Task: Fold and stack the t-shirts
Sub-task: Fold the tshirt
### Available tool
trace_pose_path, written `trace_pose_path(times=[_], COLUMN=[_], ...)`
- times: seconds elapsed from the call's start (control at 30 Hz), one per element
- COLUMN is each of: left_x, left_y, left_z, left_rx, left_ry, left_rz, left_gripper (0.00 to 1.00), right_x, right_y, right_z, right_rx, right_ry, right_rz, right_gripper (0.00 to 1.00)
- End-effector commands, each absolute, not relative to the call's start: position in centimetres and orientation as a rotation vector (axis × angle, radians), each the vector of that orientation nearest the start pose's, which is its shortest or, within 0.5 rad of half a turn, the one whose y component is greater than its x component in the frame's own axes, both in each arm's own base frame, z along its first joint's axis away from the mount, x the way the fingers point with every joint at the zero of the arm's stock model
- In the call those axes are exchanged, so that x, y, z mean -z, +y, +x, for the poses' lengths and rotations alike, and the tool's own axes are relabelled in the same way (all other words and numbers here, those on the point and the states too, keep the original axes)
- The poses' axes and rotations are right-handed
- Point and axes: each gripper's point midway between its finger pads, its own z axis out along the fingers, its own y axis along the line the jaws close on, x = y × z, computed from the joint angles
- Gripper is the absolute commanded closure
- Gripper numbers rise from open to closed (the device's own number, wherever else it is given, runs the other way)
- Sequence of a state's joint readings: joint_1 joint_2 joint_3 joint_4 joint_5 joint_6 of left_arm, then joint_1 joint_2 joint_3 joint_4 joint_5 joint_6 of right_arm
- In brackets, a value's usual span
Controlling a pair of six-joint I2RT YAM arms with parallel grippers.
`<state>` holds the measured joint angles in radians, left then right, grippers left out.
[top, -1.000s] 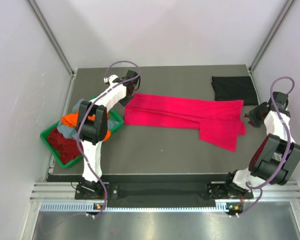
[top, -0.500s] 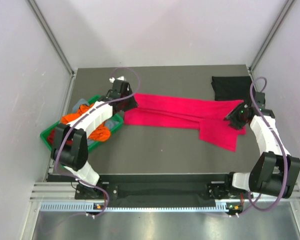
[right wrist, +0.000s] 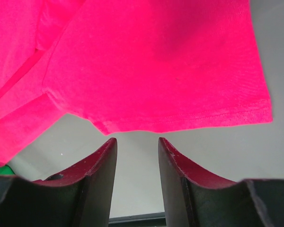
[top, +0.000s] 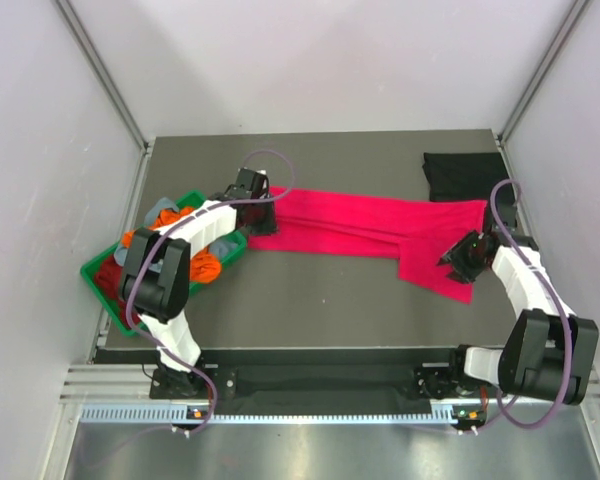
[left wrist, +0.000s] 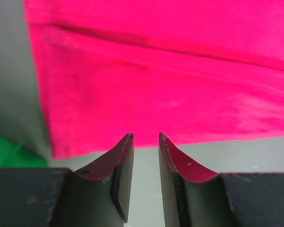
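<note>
The desk (top: 320, 300) is a flat, matte, dark grey slab with pale walls around it. Across its middle lies the bright pink-red t-shirt (top: 370, 225), a soft knit cloth folded into a long, narrow band running left to right, with a lengthwise crease and a flap that angles down toward the near edge at its right end. At the desk's left edge sits a green plastic tray (top: 92, 272), rectangular, turned at a slant and partly hanging over the side. It holds a crumpled heap: an orange shirt (top: 205, 265), a dark red shirt (top: 115, 285) and a grey-blue shirt (top: 160, 212). In the far right corner a black t-shirt (top: 465, 177) lies folded into a neat, flat rectangle. The left gripper (top: 263, 215) sits at the pink shirt's left end. In the wrist view its two dark, smooth, curved fingers stand a narrow gap apart with nothing between them, the tips (left wrist: 145, 137) right at the cloth's stitched hem. The right gripper (top: 450, 258) is at the flap on the right. Its fingers (right wrist: 136, 140) are parted somewhat wider, bare desk shows between them, and they hold nothing, ending just short of the flap's hemmed edge.
</note>
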<state>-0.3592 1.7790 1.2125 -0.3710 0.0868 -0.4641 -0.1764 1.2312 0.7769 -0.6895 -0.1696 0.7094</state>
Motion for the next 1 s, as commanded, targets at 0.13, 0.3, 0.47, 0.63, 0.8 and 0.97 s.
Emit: trace_pose_path(times=[0.13, 0.3, 0.47, 0.63, 0.8, 0.97], left_x=[-6.5, -4.8, -3.0, -1.9, -0.9, 0.0], left_y=[-16.1, -16.1, -14.9, -14.8, -14.8, -14.5], left_z=[40.0, 39.1, 38.3, 37.9, 36.8, 35.4], left_rx=[0.244, 0.186, 0.083, 0.055, 0.044, 0.010], left_ry=[2.552, 2.597, 2.625, 2.654, 2.683, 2.699], left_rz=[-0.084, -0.051, -0.048, -0.051, -0.044, -0.035], left_gripper=[0.68, 0.69, 0.70, 0.73, 0.75, 0.78], right_x=[-7.4, -7.9, -9.3, -9.8, -8.7, -8.1], right_y=[0.8, -0.7, -4.5, -7.2, -8.6, -11.6], right_z=[27.7, 29.5, 31.1, 32.9, 34.2, 32.7], right_rx=[-0.365, -0.300, -0.188, -0.162, -0.143, -0.109], right_ry=[2.496, 2.488, 2.399, 2.331, 2.348, 2.319], right_rz=[1.088, 1.102, 1.185, 1.228, 1.239, 1.325], right_gripper=[0.59, 0.59, 0.58, 0.57, 0.57, 0.57])
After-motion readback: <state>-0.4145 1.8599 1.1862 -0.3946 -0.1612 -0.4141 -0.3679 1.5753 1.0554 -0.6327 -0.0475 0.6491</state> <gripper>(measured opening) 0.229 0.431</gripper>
